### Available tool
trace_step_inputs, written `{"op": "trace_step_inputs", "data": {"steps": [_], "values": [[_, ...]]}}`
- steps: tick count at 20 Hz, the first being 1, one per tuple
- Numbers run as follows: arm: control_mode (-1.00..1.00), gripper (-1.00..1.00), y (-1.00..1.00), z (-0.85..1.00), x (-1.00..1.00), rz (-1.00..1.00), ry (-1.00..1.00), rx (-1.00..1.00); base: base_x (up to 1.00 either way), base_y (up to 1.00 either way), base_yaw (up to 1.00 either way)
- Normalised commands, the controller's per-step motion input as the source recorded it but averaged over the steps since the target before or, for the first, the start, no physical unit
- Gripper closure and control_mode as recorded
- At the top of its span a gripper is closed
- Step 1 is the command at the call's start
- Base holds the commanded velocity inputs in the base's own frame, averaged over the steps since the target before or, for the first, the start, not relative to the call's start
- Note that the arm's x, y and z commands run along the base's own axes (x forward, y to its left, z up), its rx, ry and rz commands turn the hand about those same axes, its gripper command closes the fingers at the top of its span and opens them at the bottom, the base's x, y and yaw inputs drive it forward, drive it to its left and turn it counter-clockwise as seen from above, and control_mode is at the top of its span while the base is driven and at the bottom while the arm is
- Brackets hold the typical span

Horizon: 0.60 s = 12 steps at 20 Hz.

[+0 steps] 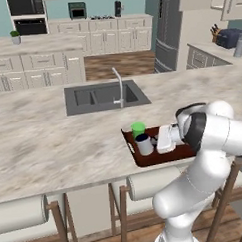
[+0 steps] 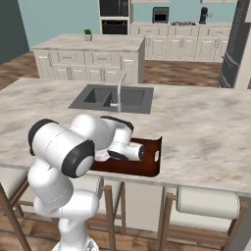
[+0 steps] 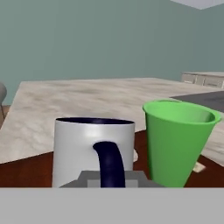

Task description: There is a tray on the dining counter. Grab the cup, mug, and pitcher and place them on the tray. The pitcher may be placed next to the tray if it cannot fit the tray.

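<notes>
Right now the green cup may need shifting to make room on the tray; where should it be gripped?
Grip the green cup across its upper wall from the side away from the mug. It stands upright, handleless, flaring toward the rim, and the mug stands close beside it on the tray.

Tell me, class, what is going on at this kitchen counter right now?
A white robot arm has its gripper shut on the mug by its handle, over the tray on the dining counter. The green cup already stands on the tray beside the mug. The pitcher is yet to be brought.
</notes>
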Motion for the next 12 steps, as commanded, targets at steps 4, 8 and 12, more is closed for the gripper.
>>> {"op": "trace_step_inputs", "data": {"steps": [4,8,12], "values": [[-1.0,1.0,0.0,-0.16,0.0,0.0,0.0,0.0,0.0,0.0,0.0],[-1.0,1.0,0.0,-0.17,0.0,0.0,0.0,0.0,0.0,0.0,0.0],[-1.0,1.0,0.0,-0.1,0.0,0.0,0.0,0.0,0.0,0.0,0.0]]}}
